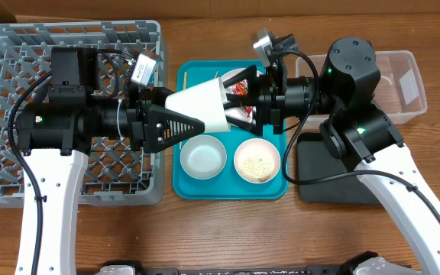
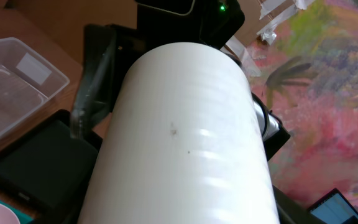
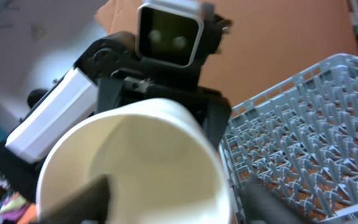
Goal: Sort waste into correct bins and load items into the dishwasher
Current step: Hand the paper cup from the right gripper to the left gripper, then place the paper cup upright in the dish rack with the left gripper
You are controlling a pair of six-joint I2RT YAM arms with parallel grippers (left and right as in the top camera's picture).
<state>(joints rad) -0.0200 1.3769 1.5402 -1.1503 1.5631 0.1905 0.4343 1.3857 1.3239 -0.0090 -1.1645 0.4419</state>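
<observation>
A: Brown wooden table noted. Large square grey plastic dish rack at the left, flat teal serving tray at the centre. Where is the small white cup?

B: Off the table, lying sideways above the tray's far half, mouth facing right. The left gripper is clamped on its body.

A: Right gripper?

B: Fingers spread wide at the cup's mouth; contact cannot be confirmed. A crinkled red snack wrapper lies on the tray below it, partly hidden. Loose white rice grains sit in a round white dish at the tray's near right.
</observation>
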